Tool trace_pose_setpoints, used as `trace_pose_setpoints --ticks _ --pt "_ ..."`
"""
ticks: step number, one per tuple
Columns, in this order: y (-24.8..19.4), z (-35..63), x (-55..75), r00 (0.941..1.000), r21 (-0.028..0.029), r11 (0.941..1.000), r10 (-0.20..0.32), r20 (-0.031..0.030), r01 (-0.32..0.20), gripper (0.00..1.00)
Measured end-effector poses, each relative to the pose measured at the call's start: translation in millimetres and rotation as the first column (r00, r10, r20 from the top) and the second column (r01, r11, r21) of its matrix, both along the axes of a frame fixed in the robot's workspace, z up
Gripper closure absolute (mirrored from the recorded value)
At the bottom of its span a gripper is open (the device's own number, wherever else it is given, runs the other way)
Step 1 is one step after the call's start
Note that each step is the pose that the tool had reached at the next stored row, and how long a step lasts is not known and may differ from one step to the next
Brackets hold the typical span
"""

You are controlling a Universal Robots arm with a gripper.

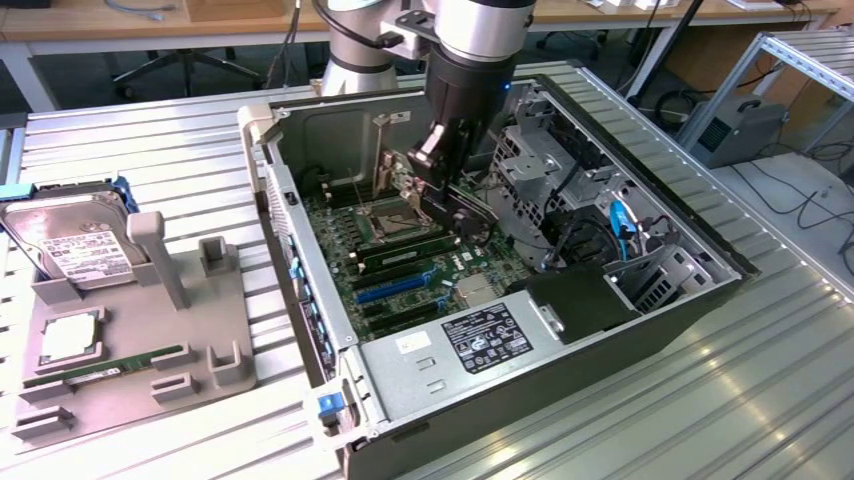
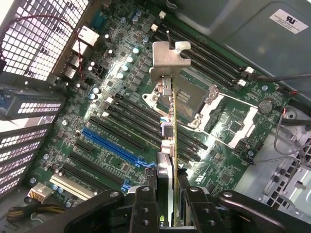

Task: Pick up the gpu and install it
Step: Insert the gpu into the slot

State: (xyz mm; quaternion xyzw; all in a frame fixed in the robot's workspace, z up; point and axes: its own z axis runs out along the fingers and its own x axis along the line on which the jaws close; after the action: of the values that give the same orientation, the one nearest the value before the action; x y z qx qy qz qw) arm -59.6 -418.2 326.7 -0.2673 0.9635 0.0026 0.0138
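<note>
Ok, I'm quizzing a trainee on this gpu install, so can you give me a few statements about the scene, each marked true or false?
1. The pincer holds the gpu edge-on over the motherboard. True.
2. The hard drive sits inside the computer case. False: it stands on the grey tray outside the case, at the exterior view's left.
3. The memory stick lies flat on the grey tray. True.
4. The computer case is closed up. False: its side is open and the motherboard is exposed.
</note>
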Motion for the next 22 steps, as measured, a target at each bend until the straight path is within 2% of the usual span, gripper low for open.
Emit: trace_pose_setpoints --ticks 11,22 --pt "0.0 0.0 0.0 0.9983 0.0 0.9983 0.059 0.0 -0.059 0.73" --pt "0.0 0.0 0.3 0.9929 0.0 0.9929 0.119 0.0 -0.119 0.73"
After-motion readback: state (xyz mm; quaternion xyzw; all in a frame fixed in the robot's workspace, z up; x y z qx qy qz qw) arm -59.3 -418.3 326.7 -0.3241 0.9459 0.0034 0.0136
